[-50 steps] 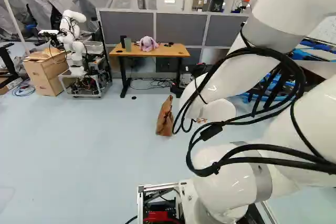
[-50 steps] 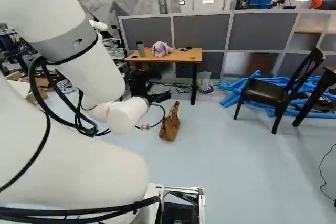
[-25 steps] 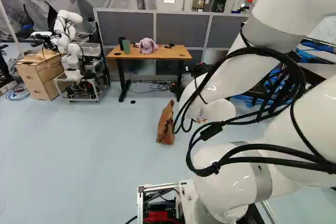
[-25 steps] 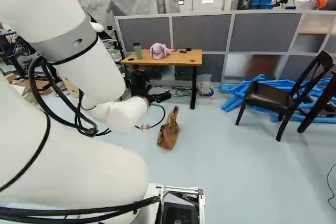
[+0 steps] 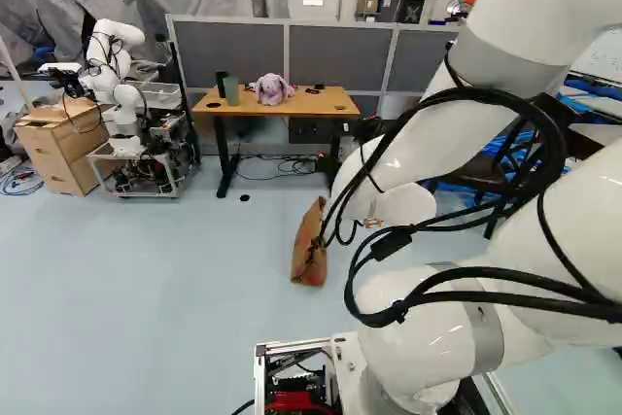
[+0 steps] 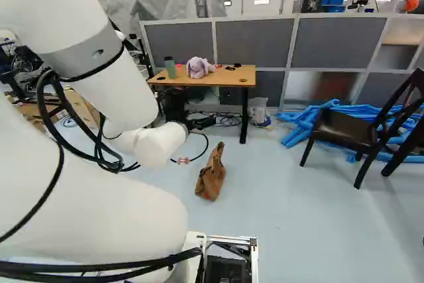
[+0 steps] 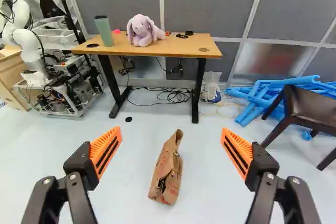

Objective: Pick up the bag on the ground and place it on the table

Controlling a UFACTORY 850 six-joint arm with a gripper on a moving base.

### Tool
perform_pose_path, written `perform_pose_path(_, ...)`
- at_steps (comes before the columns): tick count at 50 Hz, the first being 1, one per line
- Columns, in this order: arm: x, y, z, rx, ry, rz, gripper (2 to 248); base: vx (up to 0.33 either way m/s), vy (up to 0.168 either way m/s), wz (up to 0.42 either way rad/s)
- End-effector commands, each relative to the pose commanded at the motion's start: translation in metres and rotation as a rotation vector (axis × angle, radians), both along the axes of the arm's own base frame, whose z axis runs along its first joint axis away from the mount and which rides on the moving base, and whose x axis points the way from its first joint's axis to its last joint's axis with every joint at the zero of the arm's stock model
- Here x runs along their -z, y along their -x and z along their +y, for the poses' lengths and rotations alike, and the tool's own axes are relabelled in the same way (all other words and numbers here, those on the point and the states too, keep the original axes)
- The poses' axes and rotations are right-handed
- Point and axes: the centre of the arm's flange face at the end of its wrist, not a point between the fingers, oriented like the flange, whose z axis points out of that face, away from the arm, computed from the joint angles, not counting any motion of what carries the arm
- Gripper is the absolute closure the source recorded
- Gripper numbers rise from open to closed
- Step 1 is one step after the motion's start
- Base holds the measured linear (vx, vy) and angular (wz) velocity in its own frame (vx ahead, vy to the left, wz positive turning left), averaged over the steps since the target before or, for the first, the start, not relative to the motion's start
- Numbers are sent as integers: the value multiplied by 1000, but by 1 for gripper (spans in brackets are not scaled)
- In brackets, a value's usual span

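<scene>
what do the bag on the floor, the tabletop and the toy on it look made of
Bag: likely brown paper, matt, with creases and red print. Tabletop: wood or wood-look laminate, smooth, an even warm tan. Toy rabbit: probably plush fabric, soft and lilac, with floppy ears.

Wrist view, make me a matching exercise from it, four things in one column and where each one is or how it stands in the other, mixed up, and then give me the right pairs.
Things:
1. Bag
2. Rabbit
3. Chair
4. Fingers

Places and states:
A. Beside the blue tubes
B. Wide apart, with nothing gripped
C. On the floor, short of the table
D. Up on the table

Right pairs: 1-C, 2-D, 3-A, 4-B
</scene>
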Motion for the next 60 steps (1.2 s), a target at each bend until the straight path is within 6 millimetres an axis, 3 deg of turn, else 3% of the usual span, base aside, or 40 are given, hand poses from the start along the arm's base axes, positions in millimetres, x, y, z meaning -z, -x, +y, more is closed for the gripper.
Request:
perform_pose_path(36, 0, -3, 0, 0, 0, 1, 3, 184, 5, -11)
perform_pose_path(60, -2, -21, 1, -2, 0, 17, 3, 13, 0, 0)
